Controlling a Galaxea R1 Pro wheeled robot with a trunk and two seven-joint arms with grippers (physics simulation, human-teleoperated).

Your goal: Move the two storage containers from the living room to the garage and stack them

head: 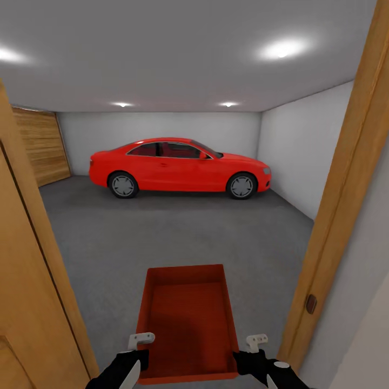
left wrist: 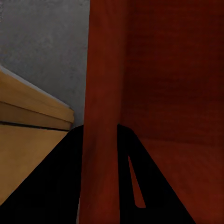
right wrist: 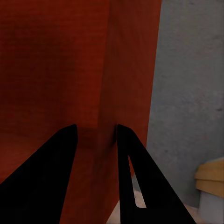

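Note:
One orange-red storage container (head: 186, 321) hangs low in the head view, open top up and empty, carried between my two arms in a doorway facing the garage. My left gripper (head: 139, 354) is shut on its left wall near the near corner; the left wrist view has that wall (left wrist: 100, 93) pinched between the two black fingers (left wrist: 60, 186). My right gripper (head: 249, 354) is shut on the right wall, seen in the right wrist view as the wall (right wrist: 116, 84) clamped between dark fingers (right wrist: 135, 182). The dark grey floor (head: 162, 237) lies ahead.
Wooden door frame posts stand close at the left (head: 32, 292) and right (head: 346, 205). A red car (head: 178, 167) is parked across the far end of the garage. The slatted brown garage door (head: 43, 146) is at the far left. Pale walls (head: 302, 146) enclose the room.

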